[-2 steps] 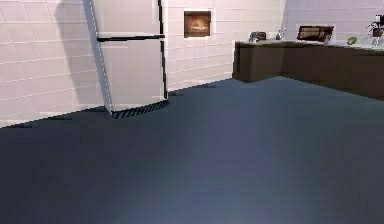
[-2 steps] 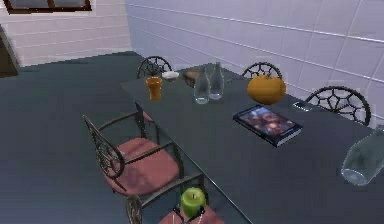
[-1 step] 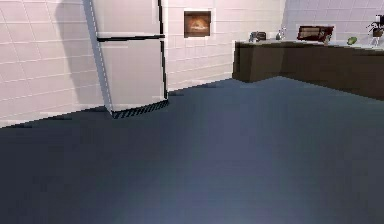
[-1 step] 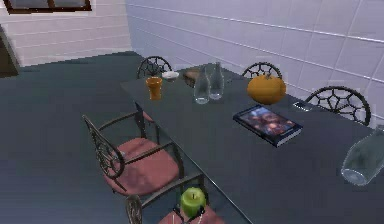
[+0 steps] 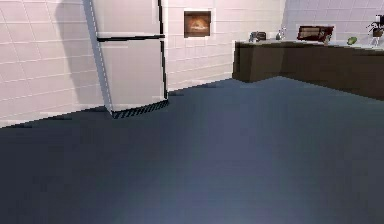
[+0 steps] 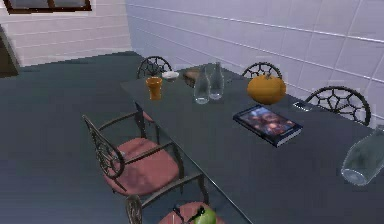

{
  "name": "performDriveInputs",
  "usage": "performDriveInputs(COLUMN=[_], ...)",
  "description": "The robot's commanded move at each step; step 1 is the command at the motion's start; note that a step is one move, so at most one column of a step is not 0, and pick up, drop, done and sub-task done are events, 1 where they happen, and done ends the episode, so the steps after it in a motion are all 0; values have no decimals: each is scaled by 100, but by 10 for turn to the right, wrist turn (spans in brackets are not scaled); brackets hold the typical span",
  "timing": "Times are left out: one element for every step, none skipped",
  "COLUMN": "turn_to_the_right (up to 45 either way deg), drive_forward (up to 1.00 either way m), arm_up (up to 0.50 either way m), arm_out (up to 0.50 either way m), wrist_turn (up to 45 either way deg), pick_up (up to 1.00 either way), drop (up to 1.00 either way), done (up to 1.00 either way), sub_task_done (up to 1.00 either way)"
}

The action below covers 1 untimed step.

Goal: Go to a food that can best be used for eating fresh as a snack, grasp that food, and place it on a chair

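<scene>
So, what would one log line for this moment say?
ahead: fridge, counter | side: table with bottles, orange round thing, book | chair beside table

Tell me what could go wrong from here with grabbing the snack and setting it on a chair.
1. The orange round thing lies far across the table, near two clear bottles and an orange cup. A reach toward it could well topple them.
2. The pink-cushioned chair stands at the table's near side, so the base may bump it while closing in.
</scene>
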Motion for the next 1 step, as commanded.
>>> performDriveInputs(turn_to_the_right=[0], drive_forward=[0], arm_up=[10], arm_out=[0], wrist_turn=[0], pick_up=[0], drop=[0], done=[0], sub_task_done=[0])
